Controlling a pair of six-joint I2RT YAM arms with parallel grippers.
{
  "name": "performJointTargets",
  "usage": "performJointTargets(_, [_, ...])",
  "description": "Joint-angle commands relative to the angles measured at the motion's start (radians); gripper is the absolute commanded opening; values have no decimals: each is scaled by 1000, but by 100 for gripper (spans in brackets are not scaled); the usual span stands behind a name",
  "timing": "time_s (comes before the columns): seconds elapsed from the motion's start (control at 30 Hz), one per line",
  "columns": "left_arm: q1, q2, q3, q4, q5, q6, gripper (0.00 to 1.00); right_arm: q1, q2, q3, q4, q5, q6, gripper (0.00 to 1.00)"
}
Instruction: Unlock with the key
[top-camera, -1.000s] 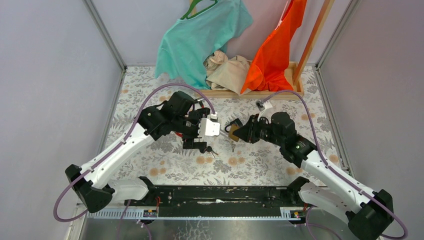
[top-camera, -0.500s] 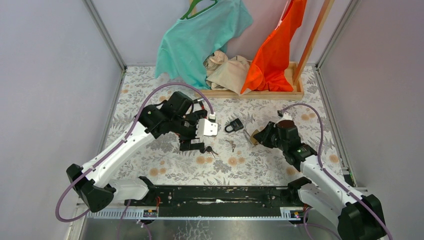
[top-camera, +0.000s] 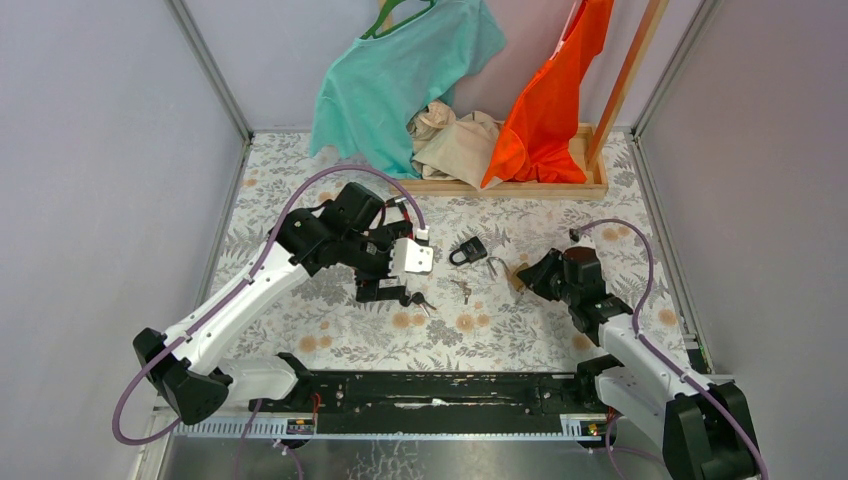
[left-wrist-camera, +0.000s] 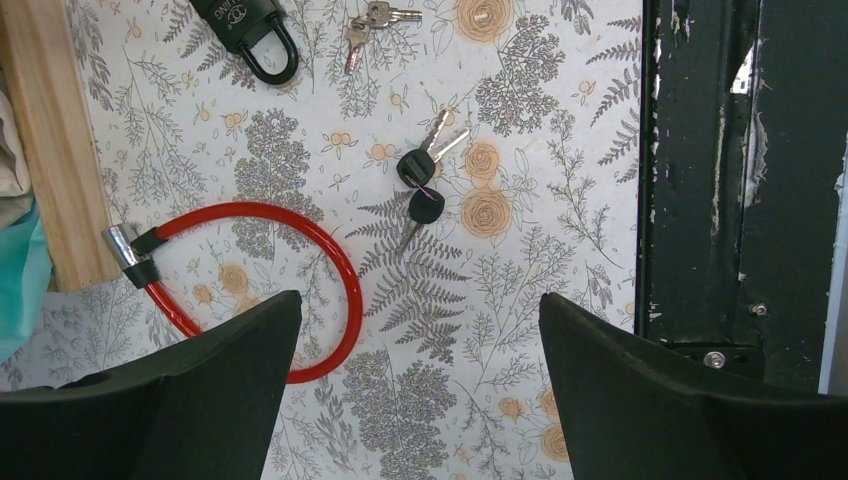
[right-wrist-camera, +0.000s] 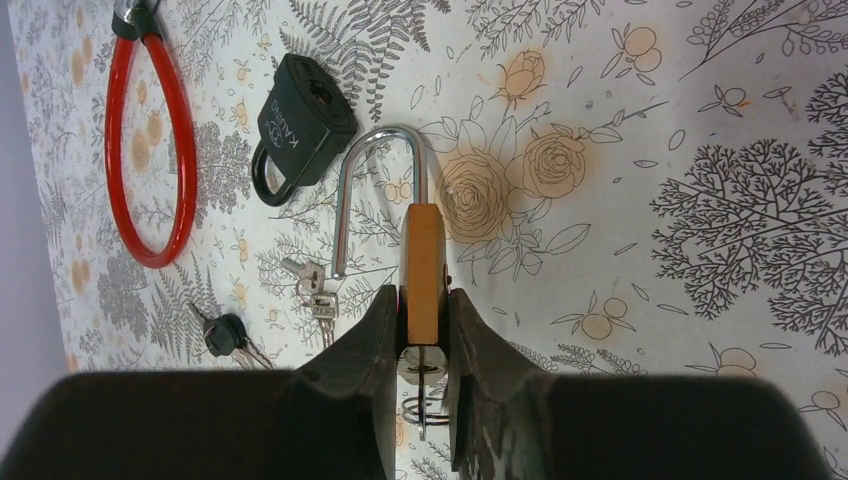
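Note:
My right gripper (right-wrist-camera: 424, 305) is shut on a brass padlock (right-wrist-camera: 423, 265), its silver shackle (right-wrist-camera: 372, 165) swung open and a key with a ring (right-wrist-camera: 425, 385) in its underside. In the top view the padlock (top-camera: 512, 272) lies low at the mat, right of centre. A black padlock (right-wrist-camera: 300, 120) lies closed on the mat, also in the top view (top-camera: 468, 249). My left gripper (left-wrist-camera: 420, 380) is open and empty above the mat, over black-headed keys (left-wrist-camera: 422, 190) and beside a red cable lock (left-wrist-camera: 250, 285).
Small silver keys (right-wrist-camera: 312, 290) lie in front of the black padlock, also in the left wrist view (left-wrist-camera: 372, 20). A wooden tray (top-camera: 560, 187) with teal, beige and orange clothes stands at the back. The black base rail (top-camera: 440, 390) runs along the near edge.
My right arm has pulled back to the right and lowered, carrying the brass padlock away from the black padlock. My left arm has barely moved.

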Motion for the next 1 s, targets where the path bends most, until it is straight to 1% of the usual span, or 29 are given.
performJointTargets(0.0, [10, -2, 3, -18, 13, 26, 94, -5, -26, -14, 93, -22, -27, 8])
performJointTargets(0.07, [10, -3, 5, -14, 8, 28, 94, -5, -48, -32, 86, -38, -25, 16])
performJointTargets(0.1, [9, -4, 5, -11, 6, 29, 94, -5, -65, -40, 77, -43, -22, 24])
performJointTargets(0.17, [10, -3, 4, -9, 1, 36, 95, -5, -90, -54, 52, -40, -10, 45])
performJointTargets(0.2, [10, -3, 4, -9, -2, 40, 95, -5, -100, -60, 45, -38, -4, 51])
performJointTargets(0.33, [10, -1, 4, -6, -9, 44, 94, -5, -123, -54, -5, -3, 11, 56])
performJointTargets(0.4, [10, -2, 6, -1, -15, 40, 94, -5, -126, -30, -41, 26, 0, 66])
performJointTargets(0.47, [12, -2, 9, 3, -24, 31, 95, -5, -132, 9, -87, 55, -29, 71])
performJointTargets(0.6, [37, 6, 17, 8, -34, 0, 95, -5, -155, 102, -173, 127, -70, 75])
performJointTargets(0.67, [62, 17, 30, 9, -25, -15, 95, -3, -161, 139, -188, 122, -92, 73])
performJointTargets(0.7, [78, 23, 37, 8, -18, -20, 95, -3, -163, 150, -178, 89, -107, 68])
performJointTargets(0.83, [126, 36, 62, -11, 3, -10, 94, -4, -123, 166, -165, -76, -106, 43])
performJointTargets(0.93, [134, 27, 53, -17, 4, 10, 94, -4, -55, 151, -119, -244, -72, 18])
performJointTargets(0.97, [135, 25, 49, -16, 2, 14, 94, -4, -28, 152, -118, -278, -65, 9])
